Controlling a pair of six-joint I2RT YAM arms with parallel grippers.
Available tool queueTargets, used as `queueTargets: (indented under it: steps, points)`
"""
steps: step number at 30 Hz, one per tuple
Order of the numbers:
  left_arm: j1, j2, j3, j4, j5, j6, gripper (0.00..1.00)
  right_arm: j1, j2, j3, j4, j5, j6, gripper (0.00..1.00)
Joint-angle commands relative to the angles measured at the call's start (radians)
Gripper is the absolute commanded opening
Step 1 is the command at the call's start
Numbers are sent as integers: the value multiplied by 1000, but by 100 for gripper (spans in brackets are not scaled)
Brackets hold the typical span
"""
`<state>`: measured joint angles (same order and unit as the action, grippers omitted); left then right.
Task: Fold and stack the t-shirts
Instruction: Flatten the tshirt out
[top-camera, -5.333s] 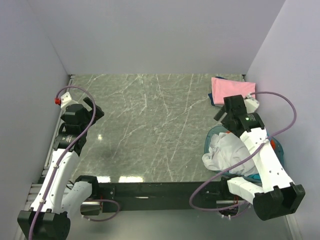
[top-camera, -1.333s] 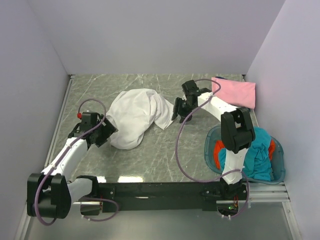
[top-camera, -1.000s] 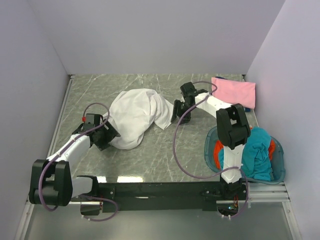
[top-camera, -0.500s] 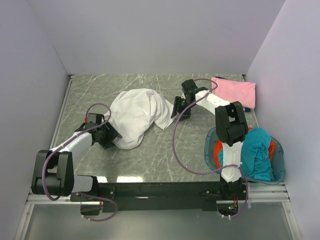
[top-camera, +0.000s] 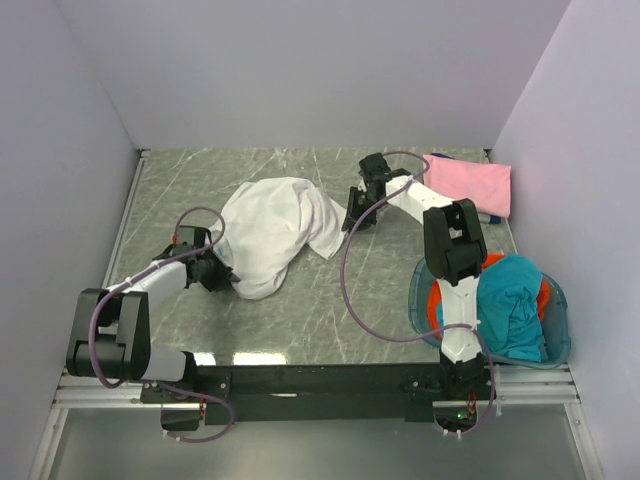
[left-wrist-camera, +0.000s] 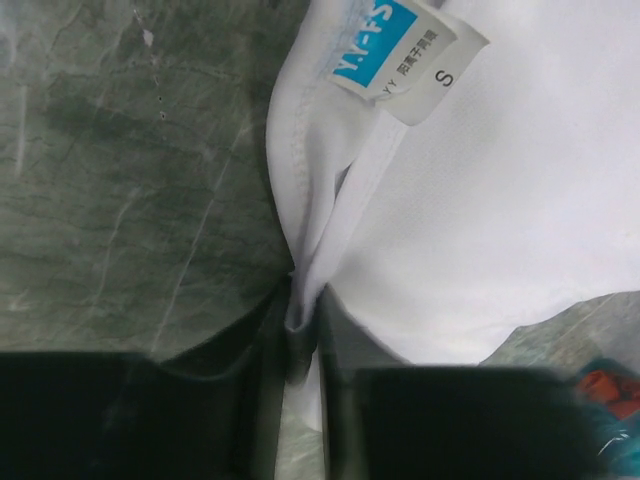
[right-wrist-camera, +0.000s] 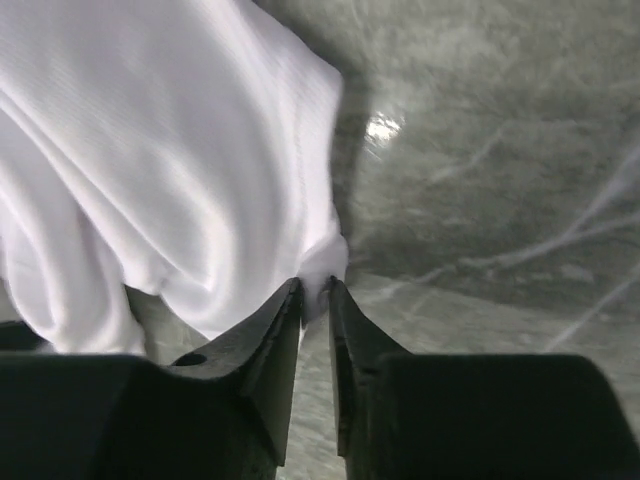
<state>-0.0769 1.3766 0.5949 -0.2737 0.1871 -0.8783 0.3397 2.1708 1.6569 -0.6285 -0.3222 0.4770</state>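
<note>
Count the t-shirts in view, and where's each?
5: white t-shirt crumpled at centre; pink t-shirt folded in the far right corner; navy t-shirt folded under it; teal t-shirt heaped in the blue basket; orange-red t-shirt under it, mostly covered. More could be buried there.

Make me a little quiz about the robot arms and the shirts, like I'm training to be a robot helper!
1. True or false: the teal t-shirt lies in the blue basket.
2. What do the left jaws and the right jaws both pinch? A. teal t-shirt B. white t-shirt C. blue basket
3. Fill in: the size tag at the white t-shirt's collar shows the letter ___.

Key: 1 true; 2 B; 3 S.
</note>
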Motion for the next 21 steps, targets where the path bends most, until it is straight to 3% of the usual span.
queueTargets:
  steps: [1,2,3,4,13,21]
  points:
    - [0,12,36,-4,-18,25,10,-4,21,67,12,-34,-15,23]
    - [0,9,42,-5,-21,27,1,-4,20,73,12,-43,-18,16]
    - [0,7,51,-5,-23,30,0,-7,14,86,4,-61,-17,3]
    - [0,6,58,-5,-20,33,0,-14,8,90,0,-69,-14,0]
    - [34,-174,313,-153,-113,42,0,-106,-274,53,-31,-104,-24,0]
    - [103,-284,606,-283,-184,61,0,-140,-554,122,-166,-22,-89,0]
